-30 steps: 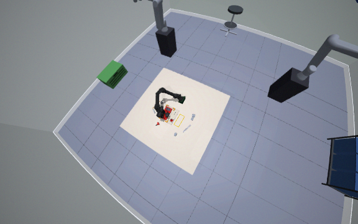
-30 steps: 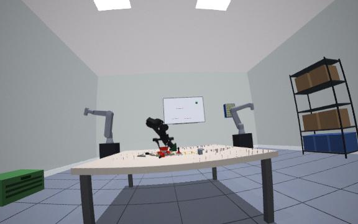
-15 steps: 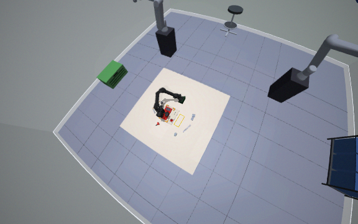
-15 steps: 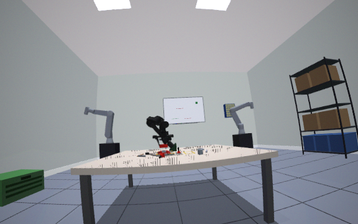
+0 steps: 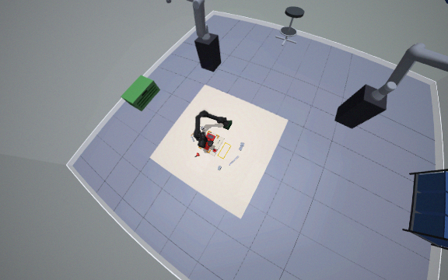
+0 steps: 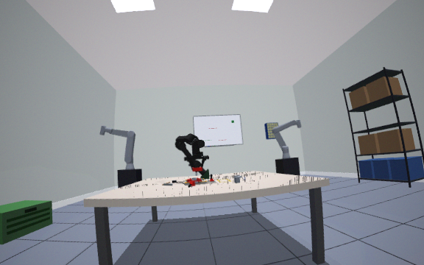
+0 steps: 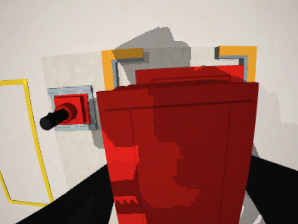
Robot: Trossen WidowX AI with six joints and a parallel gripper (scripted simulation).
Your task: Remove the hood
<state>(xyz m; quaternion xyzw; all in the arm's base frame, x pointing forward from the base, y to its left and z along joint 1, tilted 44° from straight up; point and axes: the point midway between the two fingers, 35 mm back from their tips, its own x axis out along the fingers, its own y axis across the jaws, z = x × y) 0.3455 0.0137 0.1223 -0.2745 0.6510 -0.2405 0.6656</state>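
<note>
The red hood point(image 7: 170, 145) point(image 6: 197, 169) is between the fingers of my gripper point(image 7: 176, 165) point(image 6: 198, 167), which is shut on it. In the exterior view the hood hangs a little above the toy car point(image 6: 196, 182), with a gap between them. In the wrist view the hood fills the lower middle and hides most of what lies below; a red part point(image 7: 200, 73) shows past its far edge. The marked area, a yellow outline point(image 7: 38, 142) point(image 5: 227, 152), lies on the table to the left in the wrist view, away from the hood.
A red block with a black peg point(image 7: 72, 109) in a grey frame stands between the hood and the outline. Orange corner brackets point(image 7: 108, 70) point(image 7: 251, 62) stand beyond the hood. Small grey parts point(image 5: 241, 146) point(image 5: 233, 160) point(image 5: 219, 168) and a red piece point(image 5: 197, 155) lie on the table point(image 5: 232, 194).
</note>
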